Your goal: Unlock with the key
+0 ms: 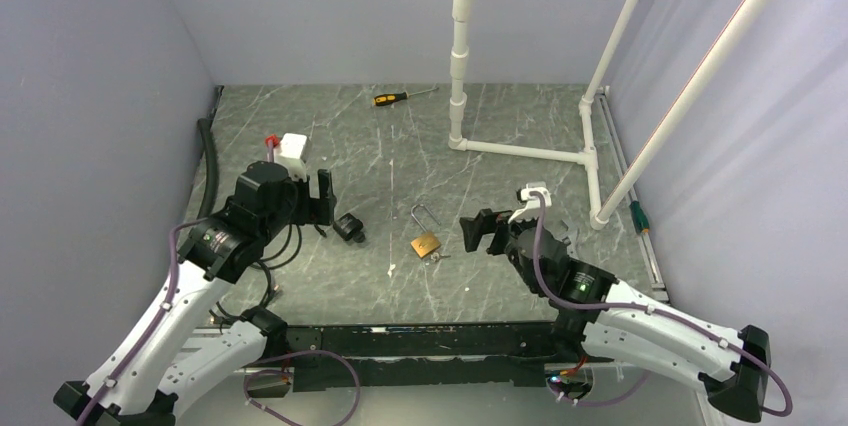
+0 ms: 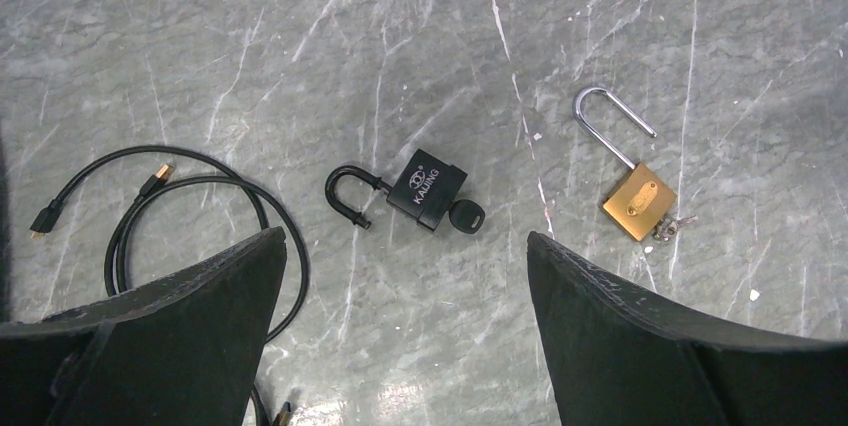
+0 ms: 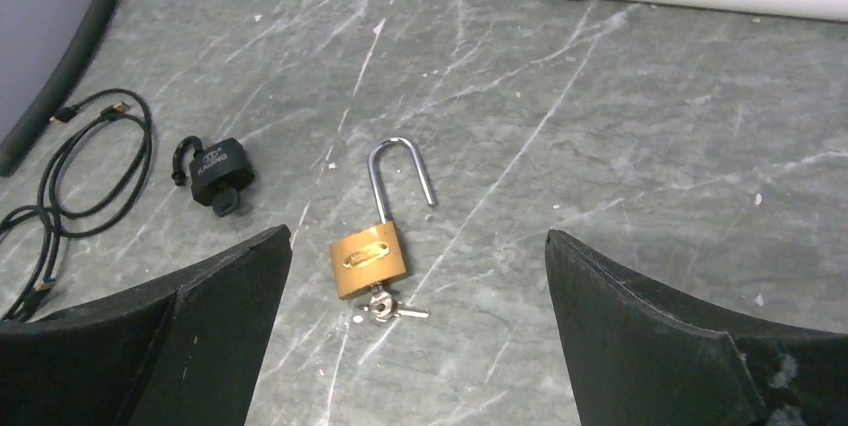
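Note:
A brass padlock lies flat on the grey table with its steel shackle swung open. A small silver key sits in its keyhole, with a second key hanging from it. To its left lies a black padlock, shackle open, a black-headed key in it. My left gripper hovers open just near of the black padlock. My right gripper is open to the right of the brass padlock, holding nothing.
A coiled black cable lies left of the black padlock, beside a black hose along the left wall. A white pipe frame stands at the back right. A screwdriver lies at the far edge.

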`<action>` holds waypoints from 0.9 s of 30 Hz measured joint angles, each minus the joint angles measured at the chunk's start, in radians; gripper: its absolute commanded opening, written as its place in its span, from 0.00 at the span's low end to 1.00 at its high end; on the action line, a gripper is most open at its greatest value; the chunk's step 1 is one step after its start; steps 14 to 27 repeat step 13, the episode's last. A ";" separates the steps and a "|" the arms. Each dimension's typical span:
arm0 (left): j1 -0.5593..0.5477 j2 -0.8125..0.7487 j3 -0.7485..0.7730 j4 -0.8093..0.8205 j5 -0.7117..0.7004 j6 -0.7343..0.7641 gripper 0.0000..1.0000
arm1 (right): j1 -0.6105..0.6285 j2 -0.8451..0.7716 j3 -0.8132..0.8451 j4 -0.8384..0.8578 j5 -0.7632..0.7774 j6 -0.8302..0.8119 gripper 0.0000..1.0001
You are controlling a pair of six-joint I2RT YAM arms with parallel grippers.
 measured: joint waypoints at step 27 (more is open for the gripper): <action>0.000 0.005 -0.016 0.008 -0.021 0.003 0.94 | 0.000 -0.054 -0.033 -0.024 0.053 0.006 1.00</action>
